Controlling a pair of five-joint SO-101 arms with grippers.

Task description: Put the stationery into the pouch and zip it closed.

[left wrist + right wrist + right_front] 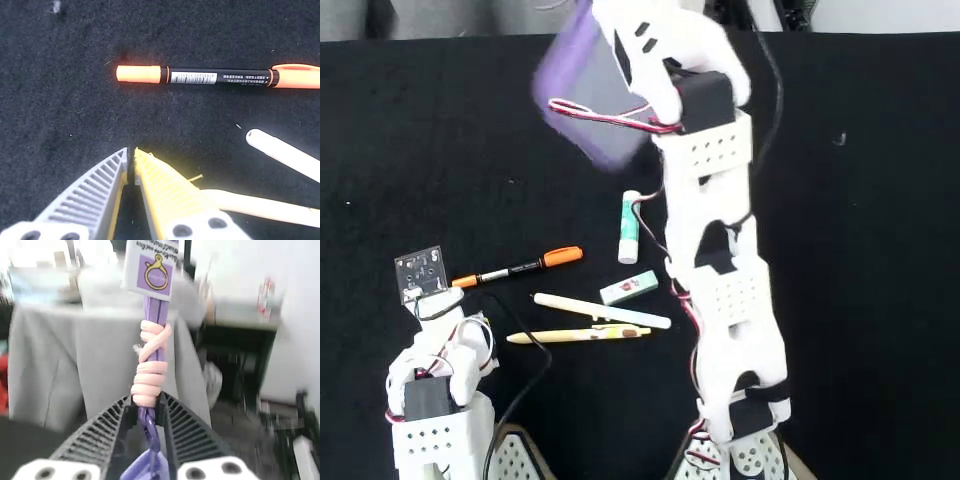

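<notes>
Gripping the purple pouch [582, 95] just beside its pink cord [150, 370], the right tool [148, 404], clamped tight, holds it aloft over the black table [860, 250]. The left tool [131, 155], closed and empty, sits just short of the orange marker [215, 76]; glue stick [629, 228] and eraser [629, 288] lie nearby.

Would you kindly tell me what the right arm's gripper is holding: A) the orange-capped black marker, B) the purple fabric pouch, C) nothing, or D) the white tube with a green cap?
B: the right gripper is shut on the purple fabric pouch at its pink-wrapped pull, while the orange-capped black marker lies on the black table.
</notes>
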